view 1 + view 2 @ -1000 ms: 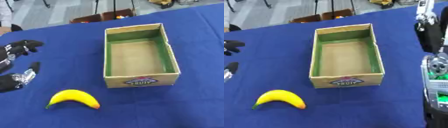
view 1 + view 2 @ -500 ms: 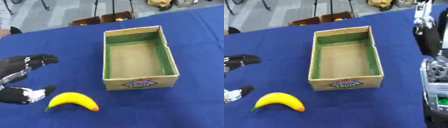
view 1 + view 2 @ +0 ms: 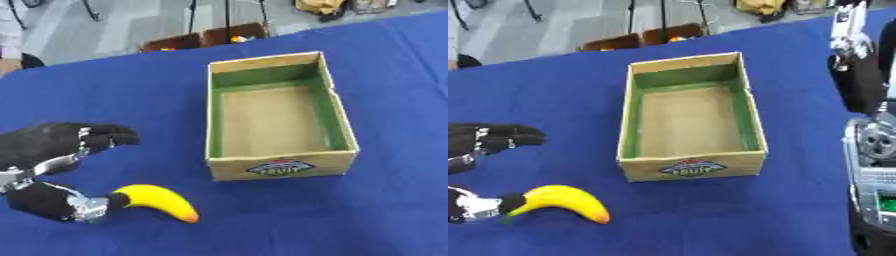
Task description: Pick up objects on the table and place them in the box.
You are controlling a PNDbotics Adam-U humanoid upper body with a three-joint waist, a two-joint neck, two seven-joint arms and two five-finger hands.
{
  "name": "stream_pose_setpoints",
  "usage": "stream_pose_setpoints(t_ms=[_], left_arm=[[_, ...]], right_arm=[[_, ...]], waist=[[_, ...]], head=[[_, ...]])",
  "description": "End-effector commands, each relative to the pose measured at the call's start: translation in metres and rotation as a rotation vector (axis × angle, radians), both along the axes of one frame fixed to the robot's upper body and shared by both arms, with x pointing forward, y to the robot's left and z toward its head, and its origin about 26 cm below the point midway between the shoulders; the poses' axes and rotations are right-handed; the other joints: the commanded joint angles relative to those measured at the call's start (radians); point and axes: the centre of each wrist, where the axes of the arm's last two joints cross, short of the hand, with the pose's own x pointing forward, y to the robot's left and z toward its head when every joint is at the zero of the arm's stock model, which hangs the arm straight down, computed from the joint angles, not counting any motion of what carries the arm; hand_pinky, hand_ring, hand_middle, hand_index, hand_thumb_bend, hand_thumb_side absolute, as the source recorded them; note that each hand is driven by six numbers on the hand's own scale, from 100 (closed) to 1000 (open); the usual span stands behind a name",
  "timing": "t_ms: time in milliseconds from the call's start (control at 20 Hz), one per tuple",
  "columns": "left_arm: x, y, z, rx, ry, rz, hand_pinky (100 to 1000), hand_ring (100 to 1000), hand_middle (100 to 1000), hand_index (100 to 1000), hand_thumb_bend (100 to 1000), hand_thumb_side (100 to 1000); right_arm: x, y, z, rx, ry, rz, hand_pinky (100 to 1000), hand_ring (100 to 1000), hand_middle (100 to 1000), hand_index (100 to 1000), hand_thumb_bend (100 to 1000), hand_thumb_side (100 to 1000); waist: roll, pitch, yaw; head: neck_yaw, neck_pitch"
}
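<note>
Lying crosswise just right of left hand [image 3: 52, 170], fingers spread, thumb tip at stem: banana [image 3: 157, 201]; cardboard box [image 3: 278, 166] beyond; right hand at right edge

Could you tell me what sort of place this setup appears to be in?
Probably a lab or workshop used for robot trials: a table under blue cloth holding only a cardboard box and a banana, stand legs and crates on the grey floor beyond.

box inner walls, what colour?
Green walls, plain brown floor. The box interior shows best in the left eye view.
</note>
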Motion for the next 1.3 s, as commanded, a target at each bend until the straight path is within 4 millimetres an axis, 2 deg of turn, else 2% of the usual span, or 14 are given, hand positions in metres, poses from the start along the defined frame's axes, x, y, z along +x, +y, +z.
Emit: stream_pose_setpoints(t_ms=[50,400,550,750,950,1300], left_arm=[[-0.002,-0.002,0.007,0.042,-0.014,0.000,828,880,920,1000,371,904],[-0.002,-0.011,0.001,0.076,0.057,0.016,818,873,915,1000,372,826],[-0.003,-0.014,-0.001,0.090,0.085,0.024,811,870,917,1000,338,744],[0.000,-0.018,-0.004,0.091,0.124,0.039,825,877,935,1000,232,610],[0.005,-0.021,-0.008,0.091,0.146,0.045,848,915,949,1000,194,574],[0.016,-0.026,-0.018,0.067,0.166,0.048,809,886,932,1000,187,593]], right_arm=[[-0.003,-0.001,0.007,-0.012,-0.022,0.010,733,819,540,837,100,1000],[-0.003,-0.002,0.006,-0.011,-0.017,0.010,734,820,538,837,100,1000],[-0.003,-0.002,0.006,-0.011,-0.016,0.011,734,820,536,838,100,1000],[-0.003,-0.003,0.005,-0.009,-0.013,0.011,735,821,535,838,100,1000],[-0.003,-0.003,0.005,-0.009,-0.012,0.011,736,821,533,838,100,1000],[-0.003,-0.003,0.004,-0.008,-0.009,0.012,737,821,529,838,100,1000]], waist=[[-0.002,-0.016,0.000],[0.001,-0.017,-0.003],[0.003,-0.016,-0.005],[0.004,-0.016,-0.008],[0.006,-0.015,-0.012],[0.008,-0.011,-0.016]], head=[[0.006,-0.010],[0.009,-0.010],[0.010,-0.011],[0.012,-0.012],[0.013,-0.014],[0.016,-0.013]])
